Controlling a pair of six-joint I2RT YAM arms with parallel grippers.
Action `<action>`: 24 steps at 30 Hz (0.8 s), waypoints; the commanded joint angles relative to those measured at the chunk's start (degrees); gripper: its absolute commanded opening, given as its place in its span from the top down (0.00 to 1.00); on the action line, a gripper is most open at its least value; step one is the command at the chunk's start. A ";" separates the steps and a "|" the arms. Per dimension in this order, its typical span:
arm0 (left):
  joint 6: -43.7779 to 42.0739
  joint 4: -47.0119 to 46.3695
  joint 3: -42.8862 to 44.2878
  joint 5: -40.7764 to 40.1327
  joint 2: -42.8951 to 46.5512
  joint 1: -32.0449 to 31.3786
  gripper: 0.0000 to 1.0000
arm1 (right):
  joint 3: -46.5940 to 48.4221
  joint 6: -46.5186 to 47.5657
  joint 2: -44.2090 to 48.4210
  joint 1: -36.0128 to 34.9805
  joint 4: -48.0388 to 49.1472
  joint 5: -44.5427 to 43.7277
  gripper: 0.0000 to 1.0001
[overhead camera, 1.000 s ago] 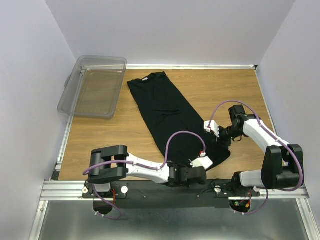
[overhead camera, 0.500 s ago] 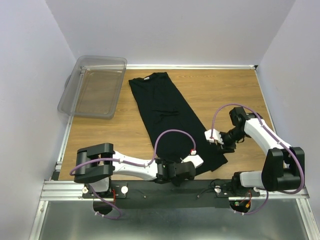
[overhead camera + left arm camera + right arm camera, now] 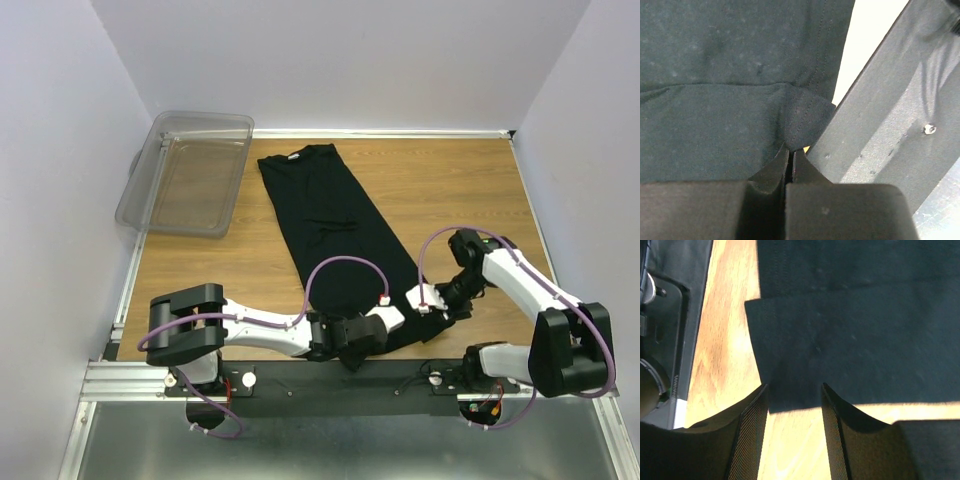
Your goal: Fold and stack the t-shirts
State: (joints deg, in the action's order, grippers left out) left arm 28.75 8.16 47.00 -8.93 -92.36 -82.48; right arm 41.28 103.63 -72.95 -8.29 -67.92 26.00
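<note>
Shows one black t-shirt (image 3: 335,230) laid out as a long narrow band on the wooden desk (image 3: 450,180). Runs slantwise from the far middle, just right of the clear plastic bin (image 3: 190,180), to the near edge by the black mounting rail (image 3: 300,378).

Pinches the near end of that t-shirt with the left gripper (image 3: 392,320), reaching in low from the left along the rail. From the left wrist, finds the left gripper (image 3: 791,152) pressed together on a small puckered fold of the dark cloth (image 3: 740,75), with the grey-black rail (image 3: 890,100) just to the right.

Holds the right gripper (image 3: 432,300) over the right near corner of the t-shirt, spread apart. From the right wrist, sees the right gripper (image 3: 794,390) straddling the cloth's (image 3: 855,340) straight edge, bare wood (image 3: 725,340) to the left. Cannot tell whether the fingertips touch the fabric.
</note>
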 commanded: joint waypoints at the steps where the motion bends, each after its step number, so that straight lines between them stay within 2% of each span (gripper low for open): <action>1: 0.95 -4.03 -1.65 3.03 1.48 0.91 1.00 | -3.48 -1.41 0.96 -3.74 6.12 -5.25 0.46; 9: 1.39 -6.75 -1.56 5.59 0.95 1.97 1.00 | -11.21 -3.52 3.77 -10.51 15.25 -12.54 0.47; 13: 1.39 -7.90 -2.00 6.82 1.56 2.32 1.00 | -14.12 -4.32 4.39 -11.04 19.14 -13.87 0.52; 15: 1.39 -9.73 -2.88 7.69 2.18 2.50 1.00 | -14.38 -5.19 4.48 -11.13 19.84 -12.82 0.60; 17: 1.31 -10.45 -3.67 8.58 2.62 2.67 1.00 | -14.38 -5.72 4.57 -11.04 19.84 -11.68 0.65; 22: 0.87 -12.20 -5.51 11.03 3.67 3.64 1.00 | -11.67 -8.88 3.87 -11.04 18.53 -9.13 0.92; 24: 0.78 -12.91 -6.22 11.65 4.46 4.51 1.00 | -9.90 -9.68 3.78 -11.04 15.64 -7.37 0.98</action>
State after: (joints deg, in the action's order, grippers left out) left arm 29.67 -1.30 42.41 -0.82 -90.72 -79.24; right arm 31.94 95.98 -66.96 -19.11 -54.48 17.12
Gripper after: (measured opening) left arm 0.013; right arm 0.067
